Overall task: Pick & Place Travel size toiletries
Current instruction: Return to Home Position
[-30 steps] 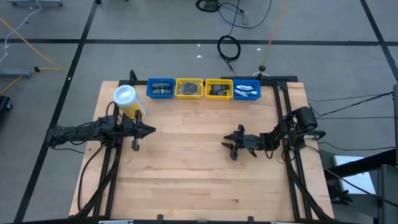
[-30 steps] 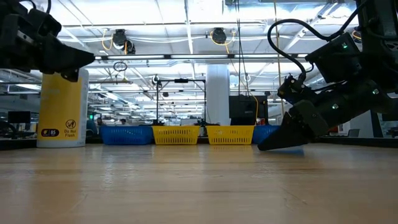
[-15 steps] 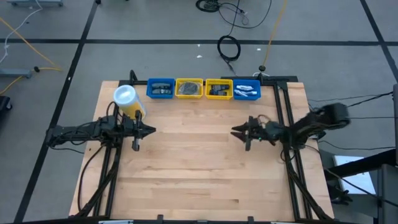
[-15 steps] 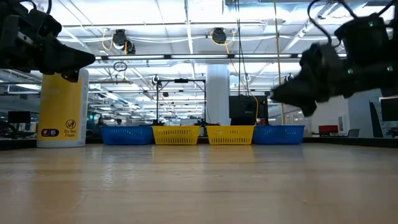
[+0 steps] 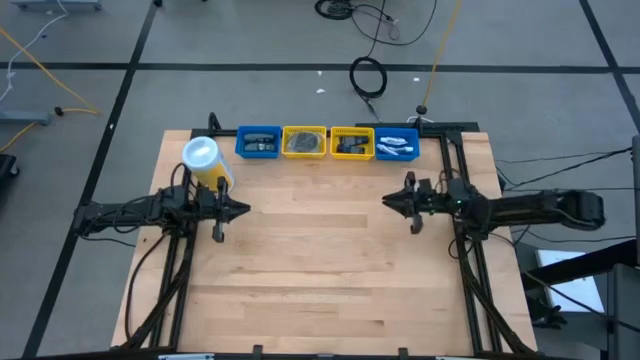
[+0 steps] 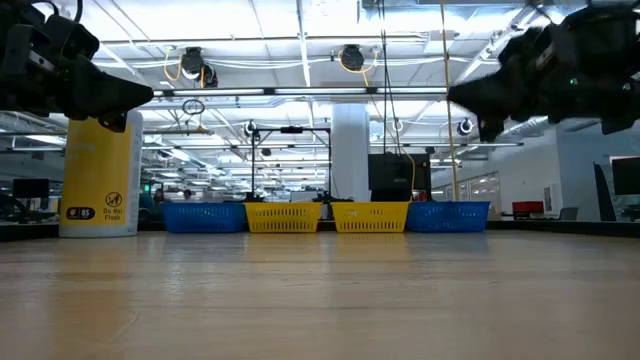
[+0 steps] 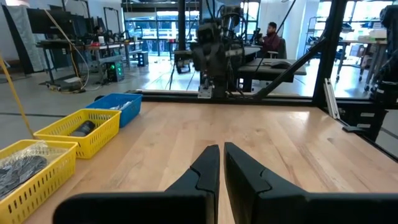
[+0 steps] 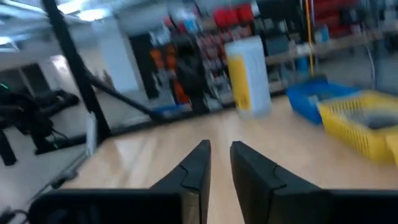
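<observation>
The travel size toiletries lie in four bins along the table's far edge. There are dark items in the left blue bin (image 5: 259, 143), grey wrapped discs (image 5: 303, 145) in a yellow bin, small dark bottles (image 5: 350, 146) in the second yellow bin, and white tubes (image 5: 397, 148) in the right blue bin. My left gripper (image 5: 244, 210) hovers shut over the left half of the table, pointing right (image 7: 219, 149). My right gripper (image 5: 388, 200) hovers high over the right half, level and pointing left, its fingers a narrow gap apart (image 8: 219, 146).
A tall yellow canister with a white lid (image 5: 205, 165) stands at the far left, just beyond my left gripper. In the low view the bins (image 6: 325, 215) line the far edge. Bare wood lies between the two grippers and toward the near edge. Dark frame rails run along both sides.
My right gripper has risen from just above the table to well above it. It has drawn back toward the right and far edges and tipped from slanting down to level as its arm stretched out rightward. My left arm has kept still.
</observation>
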Controlling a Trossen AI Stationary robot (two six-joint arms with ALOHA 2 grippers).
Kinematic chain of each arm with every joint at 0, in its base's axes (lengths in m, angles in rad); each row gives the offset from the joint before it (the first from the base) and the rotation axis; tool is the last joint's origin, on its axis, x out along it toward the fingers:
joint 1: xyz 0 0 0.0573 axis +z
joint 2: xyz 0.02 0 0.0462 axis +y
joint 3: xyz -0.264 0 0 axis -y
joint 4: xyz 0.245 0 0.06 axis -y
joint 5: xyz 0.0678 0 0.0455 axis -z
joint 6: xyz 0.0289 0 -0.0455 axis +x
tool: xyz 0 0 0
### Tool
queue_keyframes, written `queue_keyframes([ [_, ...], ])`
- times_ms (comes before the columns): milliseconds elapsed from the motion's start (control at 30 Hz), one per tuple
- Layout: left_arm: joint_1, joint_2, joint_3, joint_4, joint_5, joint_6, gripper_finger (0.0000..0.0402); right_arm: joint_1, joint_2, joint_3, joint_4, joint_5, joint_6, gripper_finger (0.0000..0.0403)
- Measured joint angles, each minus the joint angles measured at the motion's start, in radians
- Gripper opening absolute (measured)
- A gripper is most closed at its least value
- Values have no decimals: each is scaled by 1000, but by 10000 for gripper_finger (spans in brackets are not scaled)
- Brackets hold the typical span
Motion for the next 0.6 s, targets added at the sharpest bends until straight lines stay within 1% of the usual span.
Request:
queue_keyframes([
  [133, 0, 0, 0, 0, 0, 0, 26, -3, -95, 0, 87, -20, 1, 50],
  [300, 0, 0, 0, 0, 0, 0, 26, -2, -141, 0, 175, -20, 1, 52],
  [367, 0, 0, 0, 1, 0, 0, 26, -4, -148, 0, 163, -50, -5, 52],
  [500, 0, 0, 0, 1, 0, 0, 26, -11, -163, -1, 105, -122, -103, 50],
  [533, 0, 0, 0, 1, 0, 0, 26, -10, -162, -1, 91, -128, -96, 50],
  [600, 0, 0, 0, 1, 0, 0, 26, 4, -173, -1, 57, -129, -18, 50],
])
